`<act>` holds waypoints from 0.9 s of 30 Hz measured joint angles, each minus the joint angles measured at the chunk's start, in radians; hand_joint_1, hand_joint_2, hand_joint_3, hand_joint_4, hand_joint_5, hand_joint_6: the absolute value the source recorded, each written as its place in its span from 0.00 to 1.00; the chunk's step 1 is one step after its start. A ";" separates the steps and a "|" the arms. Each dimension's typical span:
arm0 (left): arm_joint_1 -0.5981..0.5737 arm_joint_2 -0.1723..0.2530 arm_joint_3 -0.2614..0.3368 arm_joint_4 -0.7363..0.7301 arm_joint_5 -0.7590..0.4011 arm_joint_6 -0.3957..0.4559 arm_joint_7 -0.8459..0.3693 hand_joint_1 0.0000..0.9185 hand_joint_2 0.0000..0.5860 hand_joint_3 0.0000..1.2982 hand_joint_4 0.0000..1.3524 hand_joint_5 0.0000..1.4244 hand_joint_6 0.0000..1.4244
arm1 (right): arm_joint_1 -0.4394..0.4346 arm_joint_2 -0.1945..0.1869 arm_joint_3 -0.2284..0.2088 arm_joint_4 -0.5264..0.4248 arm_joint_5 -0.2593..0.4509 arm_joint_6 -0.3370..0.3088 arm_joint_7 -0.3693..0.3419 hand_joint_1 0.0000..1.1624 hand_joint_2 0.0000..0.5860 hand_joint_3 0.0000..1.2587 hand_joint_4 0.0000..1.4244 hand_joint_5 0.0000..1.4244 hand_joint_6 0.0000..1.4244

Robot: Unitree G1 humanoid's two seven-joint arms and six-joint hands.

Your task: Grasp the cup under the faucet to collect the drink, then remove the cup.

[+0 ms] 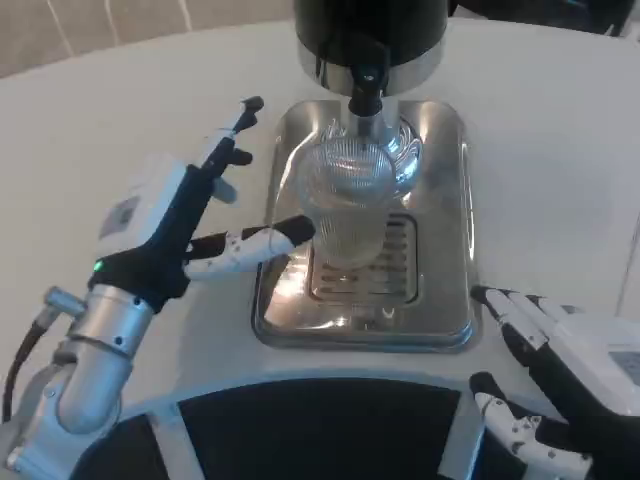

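While my left hand (190, 225) spreads beside the cup (345, 205), no fingertip touches it. My right hand (560, 375) hovers empty, fingers apart, above the surface (560, 150).

Dispenser (368, 40) cut off at top edge; right hand (560, 385) cropped at the corner

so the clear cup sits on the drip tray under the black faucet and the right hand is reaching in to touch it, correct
Not quite: it is the left hand that reaches in, without touching the clear cup. The right hand hovers above the table, apart from the drip tray. The cup does stand on the tray under the black faucet, as the head view shows.
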 measured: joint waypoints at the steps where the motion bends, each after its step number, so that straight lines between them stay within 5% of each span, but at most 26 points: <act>1: 0.018 0.010 0.009 -0.015 -0.005 -0.001 -0.006 0.16 0.09 0.08 0.09 0.22 0.37 | -0.009 0.005 -0.001 0.003 0.024 0.014 0.000 0.13 0.92 0.00 0.00 0.00 0.00; 6: 0.096 0.039 0.042 -0.062 -0.030 -0.005 -0.035 0.14 0.16 0.11 0.13 0.24 0.34 | -0.094 0.043 -0.024 0.010 0.153 0.127 0.019 0.15 1.00 0.00 0.00 0.00 0.00; 10: 0.189 0.077 0.046 -0.109 -0.009 -0.019 -0.047 0.13 0.16 0.12 0.14 0.20 0.30 | -0.249 0.084 -0.086 0.032 0.326 0.314 0.059 0.16 1.00 0.00 0.00 0.00 0.00; 11: 0.221 0.087 0.041 -0.134 0.013 -0.022 -0.053 0.13 0.16 0.12 0.12 0.18 0.28 | -0.339 0.102 -0.119 0.049 0.408 0.408 0.067 0.16 1.00 0.00 0.00 0.00 0.00; 16: 0.274 0.112 0.042 -0.199 0.067 -0.030 -0.052 0.12 0.17 0.10 0.08 0.14 0.23 | -0.484 0.117 -0.145 0.084 0.552 0.565 0.060 0.16 1.00 0.00 0.00 0.00 0.00; 27: 0.353 0.150 0.053 -0.278 0.124 -0.027 -0.052 0.15 0.20 0.08 0.04 0.09 0.20 | -0.752 0.116 -0.097 0.115 0.735 0.759 -0.066 0.16 1.00 0.00 0.00 0.00 0.00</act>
